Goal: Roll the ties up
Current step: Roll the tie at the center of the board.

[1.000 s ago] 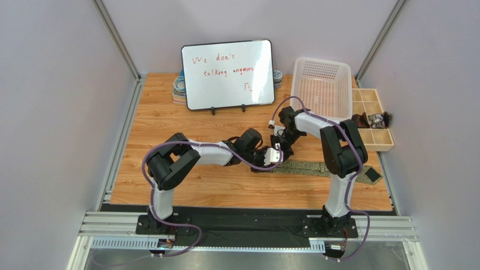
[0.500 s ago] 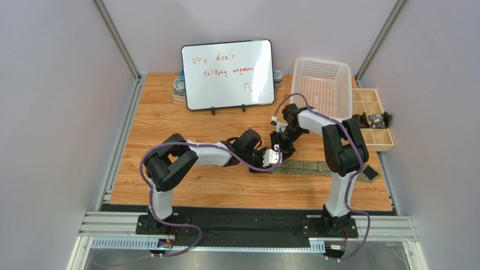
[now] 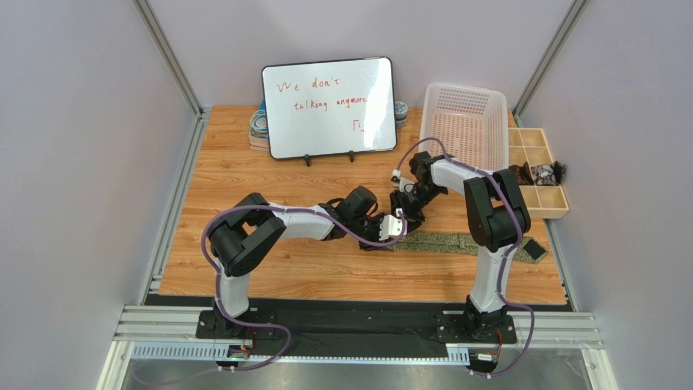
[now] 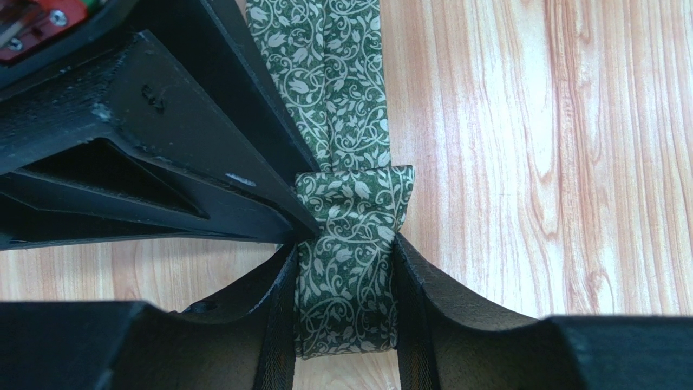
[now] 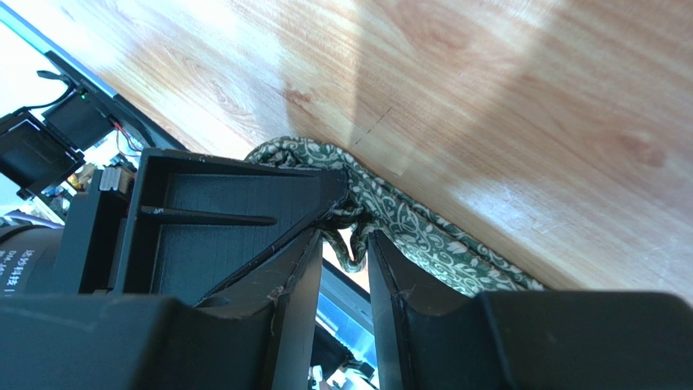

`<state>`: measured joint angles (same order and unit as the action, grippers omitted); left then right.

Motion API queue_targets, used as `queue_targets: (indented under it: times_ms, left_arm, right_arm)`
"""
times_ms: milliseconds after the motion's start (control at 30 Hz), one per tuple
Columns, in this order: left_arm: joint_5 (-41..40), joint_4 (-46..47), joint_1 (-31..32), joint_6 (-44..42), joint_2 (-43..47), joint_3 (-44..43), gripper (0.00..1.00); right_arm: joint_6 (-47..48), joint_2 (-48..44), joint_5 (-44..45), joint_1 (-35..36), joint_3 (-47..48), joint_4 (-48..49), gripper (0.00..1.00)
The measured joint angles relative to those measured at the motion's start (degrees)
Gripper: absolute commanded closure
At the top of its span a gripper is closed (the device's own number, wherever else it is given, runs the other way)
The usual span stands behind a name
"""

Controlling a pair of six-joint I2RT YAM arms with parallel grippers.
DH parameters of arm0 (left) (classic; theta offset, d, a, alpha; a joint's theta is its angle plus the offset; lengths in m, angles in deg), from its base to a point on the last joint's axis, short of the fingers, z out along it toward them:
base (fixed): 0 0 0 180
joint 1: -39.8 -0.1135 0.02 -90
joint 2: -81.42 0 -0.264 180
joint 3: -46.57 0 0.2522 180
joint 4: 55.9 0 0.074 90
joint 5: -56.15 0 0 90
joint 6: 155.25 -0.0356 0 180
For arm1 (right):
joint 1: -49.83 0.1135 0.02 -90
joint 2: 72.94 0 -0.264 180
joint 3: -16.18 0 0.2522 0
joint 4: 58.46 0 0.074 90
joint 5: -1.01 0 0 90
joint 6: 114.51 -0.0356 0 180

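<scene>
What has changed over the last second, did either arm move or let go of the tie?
The right gripper shifted slightly toward the far edge but remains at the folded end of the tie, jaws a little apart around a fold. Whether it let go cannot be told from above. The left gripper stays shut on the tie. The whiteboard and basket are unmoved.

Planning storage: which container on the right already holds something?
The tan compartment tray, with dark items in it; the white mesh basket beside it shows none.

Pale lilac walls (image 3: 73,162); wood-grain tabletop (image 3: 236,179); whiteboard (image 3: 329,106) propped at back; white basket (image 3: 424,122) beside it.
</scene>
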<state>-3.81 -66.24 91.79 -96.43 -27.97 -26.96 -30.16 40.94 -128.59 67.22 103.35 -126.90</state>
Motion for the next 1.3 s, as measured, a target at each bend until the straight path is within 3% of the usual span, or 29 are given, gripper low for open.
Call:
queue_targets:
  times_ms: [100, 267, 367, 400, 433, 733, 1033, 1300]
  left_arm:
    - [0.11, -0.07, -0.07, 0.07, 0.0, 0.0, 0.76]
    - [0.35, -0.04, -0.2, 0.15, 0.0, 0.0, 0.76]
    - [0.44, -0.04, -0.26, 0.15, 0.0, -0.02, 0.76]
    - [0.48, -0.04, -0.26, 0.15, 0.0, -0.02, 0.76]
    - [0.52, -0.04, -0.28, 0.15, 0.0, -0.02, 0.76]
    - [1.44, -0.37, -0.79, -0.26, 0.0, 0.0, 0.72]
    - [2.21, -0.7, -1.79, -0.42, 0.42, 0.42, 0.36]
    - [1.73, -0.52, -4.13, 2.03, 7.65, 8.52, 0.33]
  right_arm:
    - [0.59, -0.02, -0.09, -0.04, -0.09, -0.94, 0.53]
    - [1.25, -0.17, -1.18, -0.07, -1.01, -2.01, 0.57]
    - [1.18, -0.24, -2.01, 0.04, -1.77, -1.73, 0.77]
    - [1.31, -0.24, -2.08, 0.15, -1.81, -1.73, 0.93]
    - [1.29, -0.24, -2.1, 0.35, -1.81, -1.64, 1.0]
    - [1.53, -0.24, 0.63, 1.38, -0.74, -1.46, 1.0]
    - [1.16, 0.72, 4.68, 2.71, -0.5, -0.35, 1.0]
    - [-0.55, 2.56, 5.2, 2.4, -0.39, -0.44, 1.0]
